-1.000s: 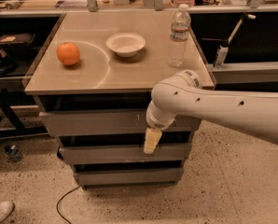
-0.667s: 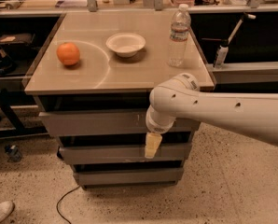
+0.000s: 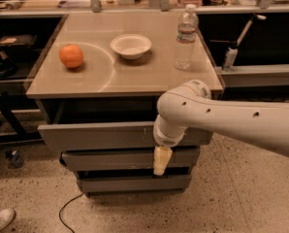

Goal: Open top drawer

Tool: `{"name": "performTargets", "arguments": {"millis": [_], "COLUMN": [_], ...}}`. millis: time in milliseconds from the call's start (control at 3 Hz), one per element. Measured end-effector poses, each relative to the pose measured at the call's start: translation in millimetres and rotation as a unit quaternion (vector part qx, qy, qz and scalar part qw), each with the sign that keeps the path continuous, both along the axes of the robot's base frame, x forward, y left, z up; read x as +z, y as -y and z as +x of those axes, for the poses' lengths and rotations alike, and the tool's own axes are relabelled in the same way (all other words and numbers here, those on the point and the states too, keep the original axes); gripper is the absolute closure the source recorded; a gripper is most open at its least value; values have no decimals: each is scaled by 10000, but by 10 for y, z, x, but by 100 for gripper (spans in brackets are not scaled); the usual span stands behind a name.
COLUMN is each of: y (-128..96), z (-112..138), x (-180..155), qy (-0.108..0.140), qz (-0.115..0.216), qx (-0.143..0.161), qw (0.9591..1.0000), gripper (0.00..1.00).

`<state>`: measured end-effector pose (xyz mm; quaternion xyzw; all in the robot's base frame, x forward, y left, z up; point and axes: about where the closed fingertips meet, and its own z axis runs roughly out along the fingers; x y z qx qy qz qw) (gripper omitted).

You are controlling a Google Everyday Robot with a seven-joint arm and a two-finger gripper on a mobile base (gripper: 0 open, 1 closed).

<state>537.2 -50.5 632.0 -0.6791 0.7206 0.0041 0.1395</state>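
The top drawer [image 3: 96, 136] is the widest grey front under the tan cabinet top [image 3: 120, 76]. It stands pulled out toward me, with a dark gap behind its upper edge. Small white scuffs mark it right of centre. Two narrower grey drawer fronts [image 3: 110, 160] sit below it. My gripper [image 3: 161, 161] hangs from the white arm [image 3: 222, 118] at the drawer's right part, its cream tip pointing down in front of the second drawer front. The arm's wrist hides where it meets the top drawer.
On the cabinet top stand an orange [image 3: 71, 56], a white bowl [image 3: 131, 46] and a clear water bottle [image 3: 186, 37]. Dark shelving runs along both sides. A shoe [image 3: 0, 219] and a black cable [image 3: 69, 208] lie on the speckled floor.
The top drawer has slid slightly further out toward me, and the gripper has moved with it.
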Motion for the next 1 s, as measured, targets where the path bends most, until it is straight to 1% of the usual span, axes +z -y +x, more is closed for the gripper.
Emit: {"name": "performTargets", "arguments": {"millis": [333,667,1000], "y": [68,198,188], "z": [-315,-736,-713], "x": [40,65,61], "qy": [-212,-544,-529], "qz": [-46,87,97], "qx": [129,108,139], "qw": [9997,9984,9985], "gripper": [0,0,0]}}
